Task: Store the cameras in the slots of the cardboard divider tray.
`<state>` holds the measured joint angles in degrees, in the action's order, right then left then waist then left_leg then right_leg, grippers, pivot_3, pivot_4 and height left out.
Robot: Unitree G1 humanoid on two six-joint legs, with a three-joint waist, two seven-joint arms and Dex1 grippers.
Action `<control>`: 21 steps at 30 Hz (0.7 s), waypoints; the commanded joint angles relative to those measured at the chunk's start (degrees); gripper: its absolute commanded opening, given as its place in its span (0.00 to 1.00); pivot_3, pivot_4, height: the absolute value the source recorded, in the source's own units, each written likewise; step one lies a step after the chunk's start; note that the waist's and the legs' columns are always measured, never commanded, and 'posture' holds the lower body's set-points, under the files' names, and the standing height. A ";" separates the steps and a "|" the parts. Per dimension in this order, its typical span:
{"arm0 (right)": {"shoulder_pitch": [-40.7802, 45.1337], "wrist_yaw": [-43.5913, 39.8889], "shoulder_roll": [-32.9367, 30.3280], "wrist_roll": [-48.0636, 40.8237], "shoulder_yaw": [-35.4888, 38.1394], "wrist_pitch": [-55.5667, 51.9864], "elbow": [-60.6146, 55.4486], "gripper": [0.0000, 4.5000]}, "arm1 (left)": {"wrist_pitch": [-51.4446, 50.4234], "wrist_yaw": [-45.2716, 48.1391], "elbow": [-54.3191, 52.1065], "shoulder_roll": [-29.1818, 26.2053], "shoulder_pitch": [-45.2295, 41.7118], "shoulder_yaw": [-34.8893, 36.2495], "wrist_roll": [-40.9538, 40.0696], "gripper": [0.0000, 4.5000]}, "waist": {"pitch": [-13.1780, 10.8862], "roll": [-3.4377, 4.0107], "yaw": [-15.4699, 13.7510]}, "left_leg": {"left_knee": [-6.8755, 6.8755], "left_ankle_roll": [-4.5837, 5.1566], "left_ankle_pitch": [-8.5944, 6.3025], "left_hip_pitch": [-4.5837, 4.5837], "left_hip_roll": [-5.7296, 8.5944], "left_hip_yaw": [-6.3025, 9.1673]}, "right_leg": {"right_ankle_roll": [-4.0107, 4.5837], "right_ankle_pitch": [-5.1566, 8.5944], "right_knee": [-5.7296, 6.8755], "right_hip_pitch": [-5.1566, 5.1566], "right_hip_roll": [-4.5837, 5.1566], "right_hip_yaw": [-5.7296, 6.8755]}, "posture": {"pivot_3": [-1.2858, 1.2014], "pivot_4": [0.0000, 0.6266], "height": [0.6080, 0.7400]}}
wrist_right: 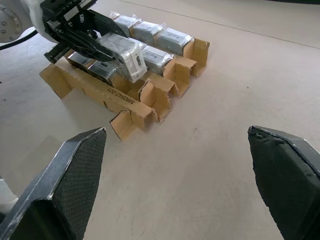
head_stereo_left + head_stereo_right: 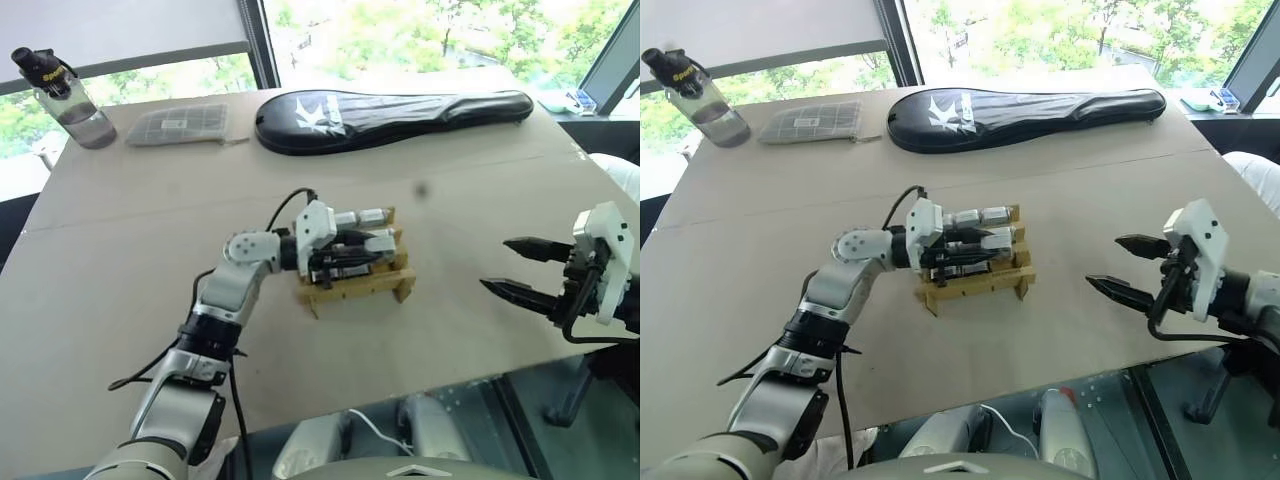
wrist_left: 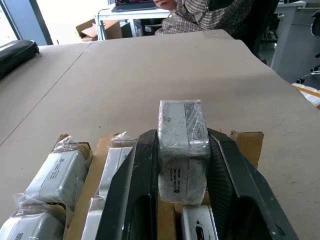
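Item: wrapped camera [image 3: 182, 145], clenched in left gripper [image 2: 345, 255], long axis along the fingers, directly over cardboard divider tray [image 2: 395, 283], frame centre. Right gripper [image 2: 522, 268] released, far right.

Wrapped silver cameras [image 1: 150, 31] partly fill tan cardboard tray [image 1: 131, 107].

I see the cardboard divider tray [image 1: 131, 102] as raw matt corrugated board; the cameras [image 1: 150, 31] look like dull silver metal under crinkly glossy plastic wrap. My right gripper's fingers [image 1: 75, 165] are matt black with cross-hatched rubbery pads. The table [image 2: 480, 180] reads as smooth matt brown.
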<state>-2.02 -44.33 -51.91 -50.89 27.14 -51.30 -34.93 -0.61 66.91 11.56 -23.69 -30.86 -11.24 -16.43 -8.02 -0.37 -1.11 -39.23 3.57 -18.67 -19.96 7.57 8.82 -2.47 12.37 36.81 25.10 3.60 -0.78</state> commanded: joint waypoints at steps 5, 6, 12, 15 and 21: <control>-0.23 0.93 -0.85 -0.47 2.17 0.78 -1.20 1.00 | 2.61 -2.36 1.36 2.19 0.50 -1.48 3.28 0.16 | 0.00 0.00 -0.33 | -0.02 0.00 0.00 0.15 0.00 0.01 | -0.01 -0.01 -0.02 -0.19 0.00 0.02 | 0.52 0.24 1.00; -0.17 1.13 -0.78 -0.58 2.19 0.74 -1.21 1.00 | 3.08 -2.58 1.66 2.39 0.43 -1.64 3.73 0.16 | 0.00 0.00 -0.38 | -0.02 0.00 0.00 0.18 0.00 0.02 | -0.01 -0.01 -0.02 -0.22 0.00 0.02 | 0.52 0.24 1.00; -0.08 2.08 -0.55 -0.74 1.96 0.80 -1.44 1.00 | 3.87 -2.09 1.72 2.92 1.10 -2.29 4.54 0.16 | 0.01 0.00 -0.69 | -0.01 0.01 0.00 0.20 0.00 0.02 | -0.02 -0.01 -0.02 -0.22 -0.01 0.02 | 0.52 0.24 1.00; -0.05 2.40 -0.53 -0.88 1.91 0.83 -1.54 1.00 | 4.44 -1.40 1.76 2.01 1.58 -2.73 5.34 0.16 | 0.01 0.01 -0.93 | -0.01 0.01 0.00 0.20 0.00 0.01 | -0.02 -0.01 -0.02 -0.23 0.00 0.02 | 0.52 0.24 1.00; -0.35 2.18 -0.92 -2.06 3.02 0.25 -1.25 1.00 | 1.14 0.87 -1.36 0.33 3.09 -2.63 3.48 0.16 | 0.02 0.03 -0.92 | 0.01 0.01 0.00 0.22 0.00 0.02 | -0.02 -0.01 -0.02 -0.23 -0.02 0.01 | 0.52 0.24 1.00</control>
<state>-2.35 -42.11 -52.04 -51.85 27.47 -51.20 -34.99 2.38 66.42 11.25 -22.23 -29.29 -13.12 -12.71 -8.00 -0.34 -2.03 -39.21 3.57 -18.68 -19.73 7.57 8.84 -2.49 12.36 36.79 24.88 3.58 -0.78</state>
